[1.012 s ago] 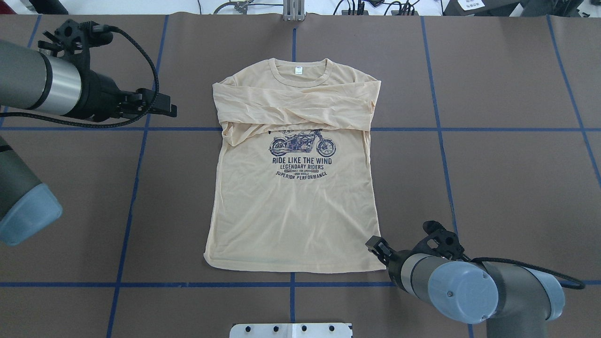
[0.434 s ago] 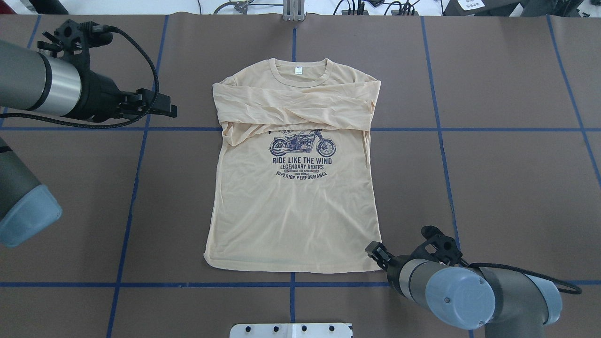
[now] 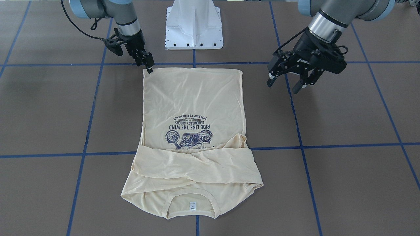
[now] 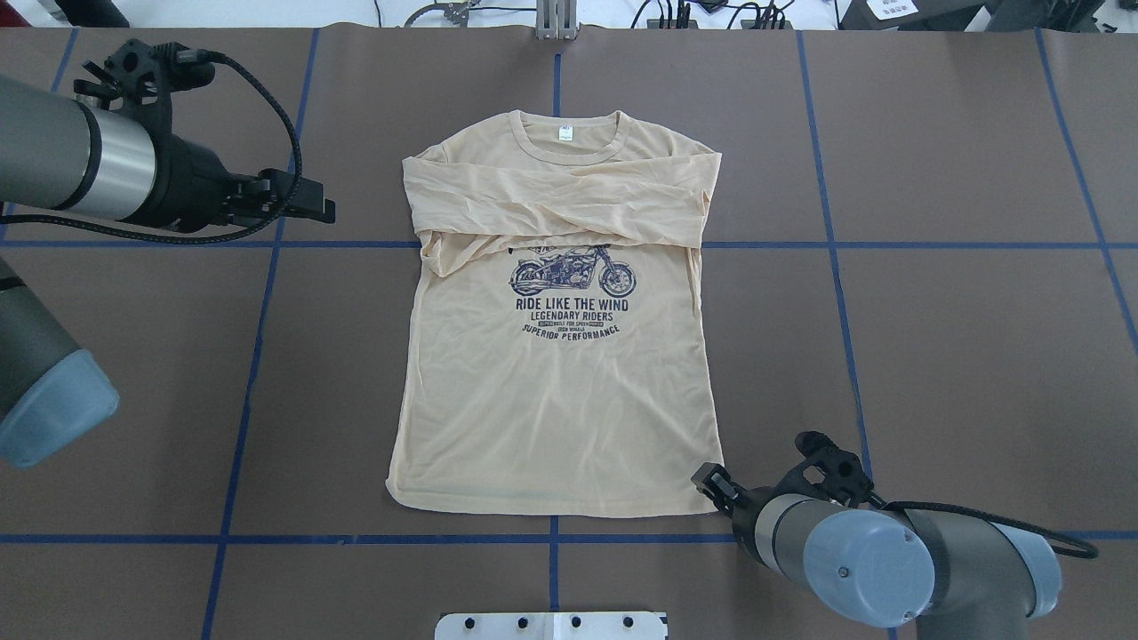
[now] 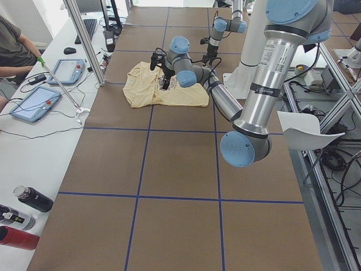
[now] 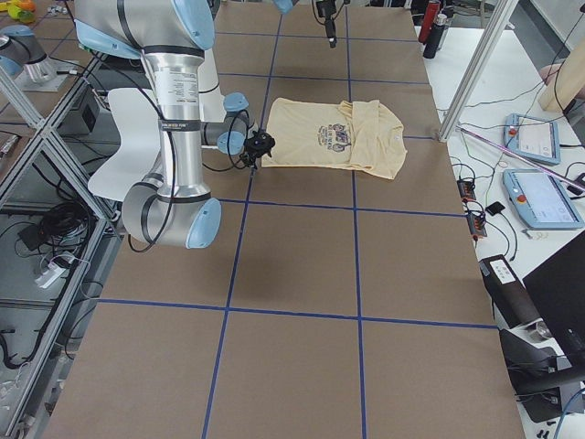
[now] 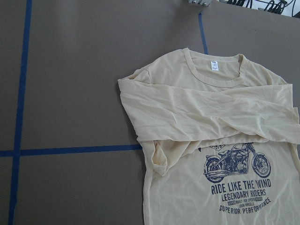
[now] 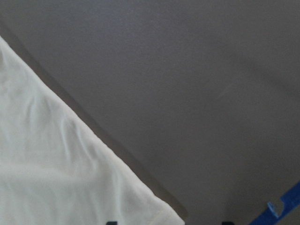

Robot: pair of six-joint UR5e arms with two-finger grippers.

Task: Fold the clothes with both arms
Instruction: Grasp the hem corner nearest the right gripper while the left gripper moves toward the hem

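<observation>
The cream-yellow shirt (image 4: 556, 400) lies flat on the brown table, print up. Its collar is at the far side and both sleeves are folded across the chest (image 3: 193, 167). My right gripper (image 4: 705, 476) is open at the shirt's near right hem corner (image 3: 149, 67). The right wrist view shows that corner (image 8: 56, 173) between two dark fingertips set wide apart. My left gripper (image 4: 320, 206) is open and empty above the table, well left of the shirt's shoulder (image 3: 283, 86). The left wrist view shows the collar and folded sleeves (image 7: 211, 108).
The white pedestal base (image 3: 194, 24) stands at the near table edge behind the hem. Blue tape lines cross the brown mat (image 4: 933, 244). A side bench holds tablets (image 5: 34, 101) and bottles (image 5: 25, 217), with an operator (image 5: 14, 48) seated there.
My right arm has moved slightly back toward the near table edge, its gripper staying by the hem corner. The left arm and the shirt have not moved.
</observation>
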